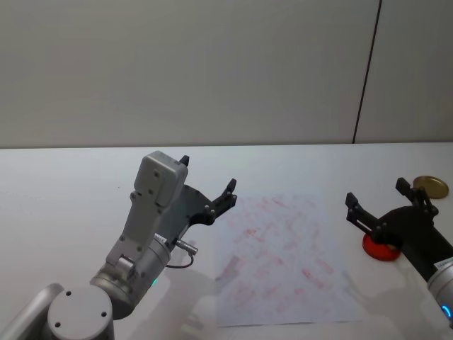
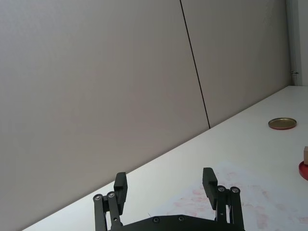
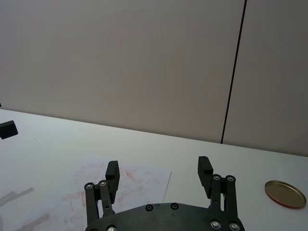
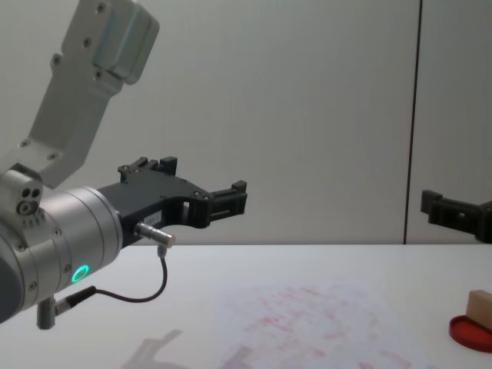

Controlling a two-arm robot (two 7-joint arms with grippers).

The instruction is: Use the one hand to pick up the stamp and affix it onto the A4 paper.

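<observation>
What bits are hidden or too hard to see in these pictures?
- Stamp: chest view, cut off by the right edge.
- Ink pad: head view, partly behind the right gripper.
- Marks on the A4 paper: head view, too faint to read.

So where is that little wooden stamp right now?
In the chest view, the stamp sits on the red ink pad on the robot's right, just right of the A4 paper, with the open right end effector raised nearby.
</observation>
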